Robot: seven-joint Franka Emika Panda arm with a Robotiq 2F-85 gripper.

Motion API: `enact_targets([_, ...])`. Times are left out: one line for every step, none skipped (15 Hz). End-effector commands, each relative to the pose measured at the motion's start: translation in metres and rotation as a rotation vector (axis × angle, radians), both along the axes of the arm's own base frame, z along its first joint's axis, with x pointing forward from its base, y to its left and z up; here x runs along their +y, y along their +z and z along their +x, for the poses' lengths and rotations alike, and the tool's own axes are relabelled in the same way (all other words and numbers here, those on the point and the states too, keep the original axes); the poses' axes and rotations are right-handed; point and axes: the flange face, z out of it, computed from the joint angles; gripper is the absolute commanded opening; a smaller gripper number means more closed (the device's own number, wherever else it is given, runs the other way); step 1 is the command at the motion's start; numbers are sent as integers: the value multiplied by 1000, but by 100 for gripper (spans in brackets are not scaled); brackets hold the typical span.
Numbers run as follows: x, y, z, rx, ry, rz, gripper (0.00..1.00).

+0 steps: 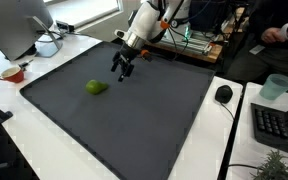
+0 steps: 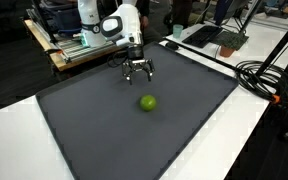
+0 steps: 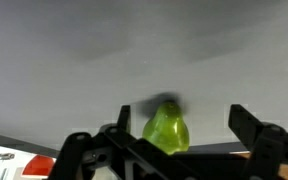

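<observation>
Your gripper point(image 2: 137, 77) has its fingers apart, fruit point(image 2: 147, 102) well ahead of them. It's pear-shaped, so clip it off-centre and it could roll.

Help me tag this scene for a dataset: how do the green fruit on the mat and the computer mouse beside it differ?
The green fruit is bright green; the computer mouse is black. The fruit lies on the dark mat; the mouse sits off it on the white table. The fruit is far nearer the open gripper than the mouse is. Both are small, rounded and untouched.
</observation>
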Motion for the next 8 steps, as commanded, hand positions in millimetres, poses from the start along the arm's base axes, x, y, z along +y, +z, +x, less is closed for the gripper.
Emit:
enact_targets([-18, 7, 20, -32, 34, 16, 100])
enact_targets([-21, 9, 24, -37, 35, 15, 100])
enact_targets([-21, 9, 27, -37, 40, 17, 100])
enact_targets([-21, 9, 30, -39, 48, 17, 100])
enact_targets([-19, 6, 31, -44, 45, 14, 100])
enact_targets([-16, 3, 32, -53, 42, 9, 100])
enact_targets([-15, 0, 34, -78, 31, -6, 100])
enact_targets([-13, -2, 36, -94, 20, -17, 100])
